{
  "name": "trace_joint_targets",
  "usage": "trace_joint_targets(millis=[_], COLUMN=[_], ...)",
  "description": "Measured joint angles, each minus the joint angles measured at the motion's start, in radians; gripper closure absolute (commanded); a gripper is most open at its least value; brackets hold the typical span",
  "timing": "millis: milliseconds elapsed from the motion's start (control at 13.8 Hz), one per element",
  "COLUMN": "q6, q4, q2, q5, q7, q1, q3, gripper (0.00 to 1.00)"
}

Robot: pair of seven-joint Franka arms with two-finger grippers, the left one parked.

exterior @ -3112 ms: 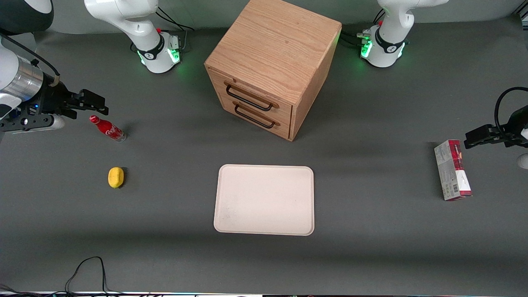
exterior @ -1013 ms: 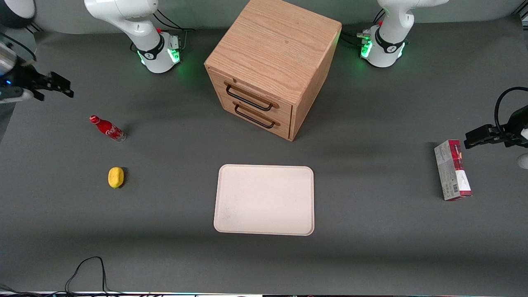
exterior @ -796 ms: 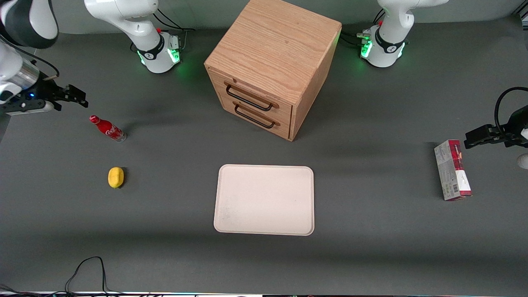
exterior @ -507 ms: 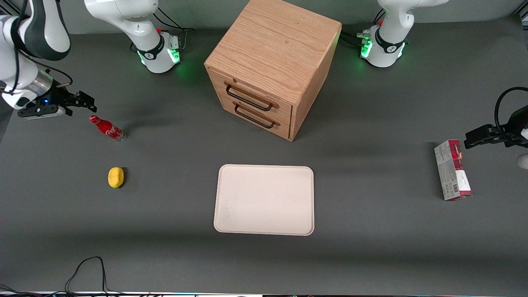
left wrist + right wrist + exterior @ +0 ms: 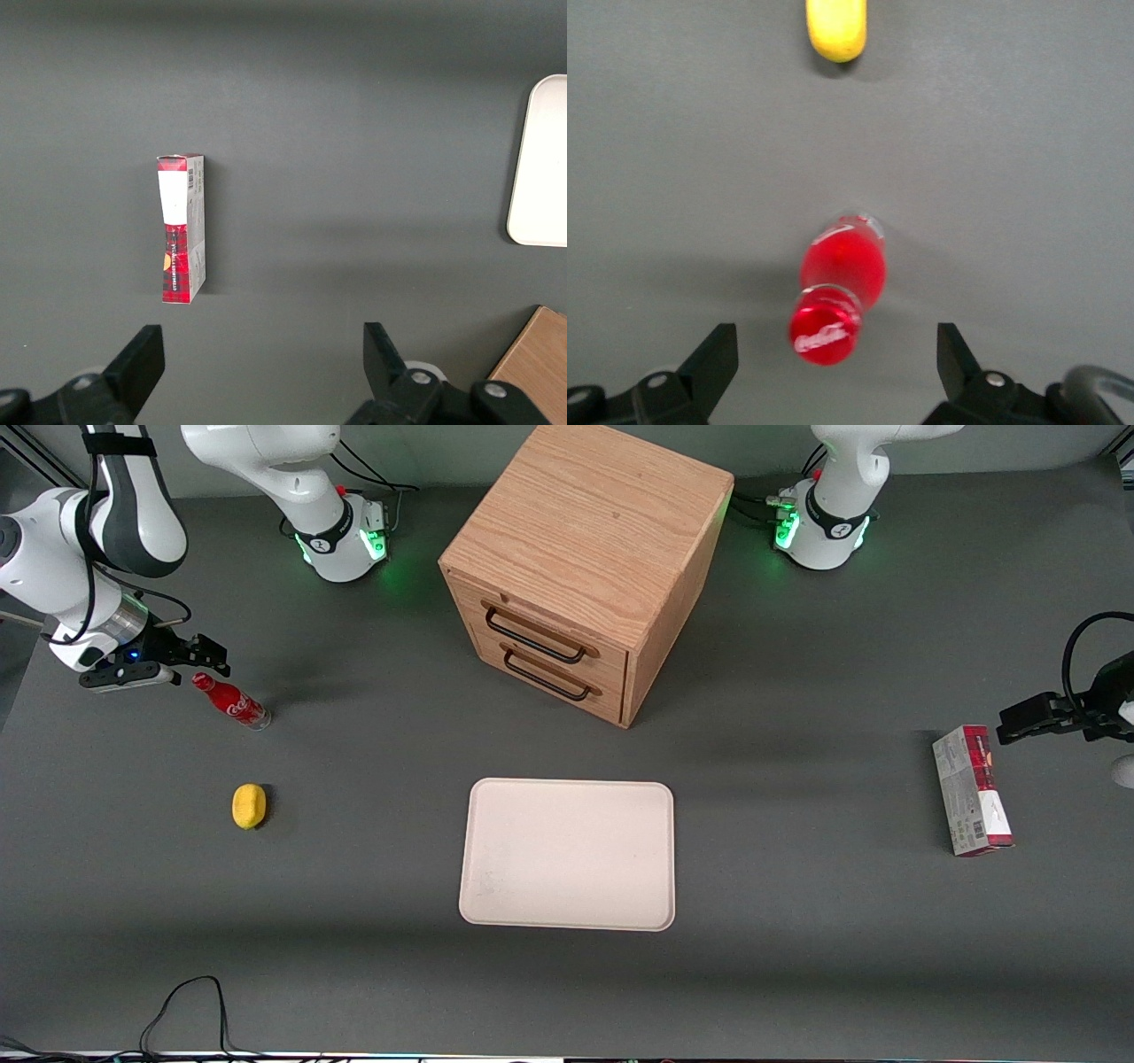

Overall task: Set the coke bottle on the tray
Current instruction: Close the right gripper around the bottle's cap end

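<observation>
The coke bottle (image 5: pixel 230 701), small and red with a red cap, stands upright on the dark table toward the working arm's end. My gripper (image 5: pixel 211 657) hangs just above its cap, a little farther from the front camera, open and empty. In the right wrist view the bottle (image 5: pixel 837 288) is seen from above, its cap between my two wide-apart fingertips (image 5: pixel 716 361) and not touching them. The cream tray (image 5: pixel 567 855) lies flat in the table's middle, nearer the front camera than the drawer cabinet, with nothing on it.
A yellow lemon (image 5: pixel 249 806) lies nearer the front camera than the bottle, also in the right wrist view (image 5: pixel 836 27). A wooden two-drawer cabinet (image 5: pixel 580 567) stands at the table's middle. A red-and-grey carton (image 5: pixel 972 790) lies toward the parked arm's end.
My gripper has swung in from the table's edge toward the bottle and lowered, and now sits just above its cap. The bottle, lemon and tray have not moved.
</observation>
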Motion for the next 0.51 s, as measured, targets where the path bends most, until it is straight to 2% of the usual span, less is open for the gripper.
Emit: trace_joint_targets(millis=[362, 507], q6=[0.027, 0.029], q4=[-0.005, -0.005], q2=[0.014, 0.015], q5=[0.0, 0.0], q7=[-0.012, -0.012], q1=[0.0, 0.0], q3=[-0.014, -0.014], gripper=[0.02, 0.05])
